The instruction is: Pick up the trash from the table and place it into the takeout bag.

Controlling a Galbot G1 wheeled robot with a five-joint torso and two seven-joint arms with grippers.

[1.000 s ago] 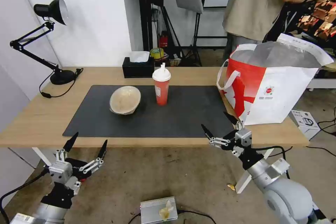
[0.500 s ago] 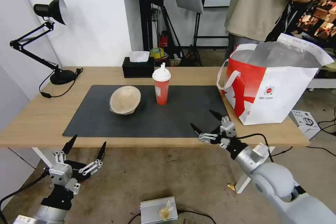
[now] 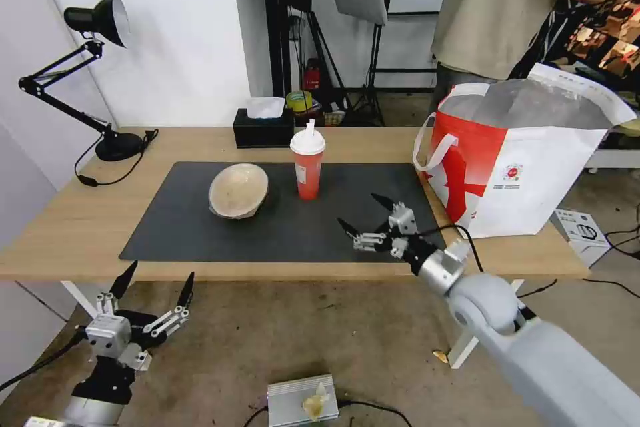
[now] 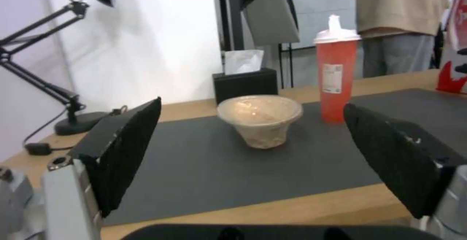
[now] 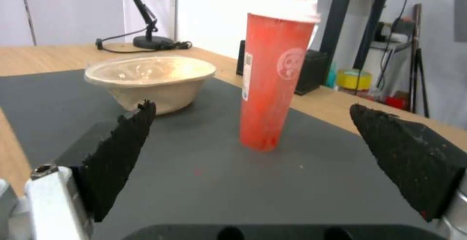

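Observation:
A red cup (image 3: pixel 308 162) (image 5: pixel 272 83) (image 4: pixel 336 72) with a white lid and straw stands upright on the dark mat (image 3: pixel 287 227) of the light-wood table (image 3: pixel 73 213). Beside it sits a beige paper-like bowl (image 3: pixel 238 191) (image 5: pixel 151 81) (image 4: pixel 259 118). My right gripper (image 3: pixel 365 212) (image 5: pixel 253 159) hovers open over the mat, short of the cup, which shows between its spread fingers. The red-and-white takeout bag (image 3: pixel 520 160) stands open at the table's right end. My left gripper (image 3: pixel 153 280) (image 4: pixel 253 159) hangs open in front of the table's front edge, above table height.
A black tissue box (image 3: pixel 263 127) sits behind the cup. A black desk lamp (image 3: pixel 100 80) stands at the back left. A small white carton (image 3: pixel 580 230) and a silver box (image 3: pixel 300 400) lie on the floor. A person stands behind the bag.
My right gripper has sunk a little and moved left and forward over the mat toward the cup. The left gripper has sunk slightly.

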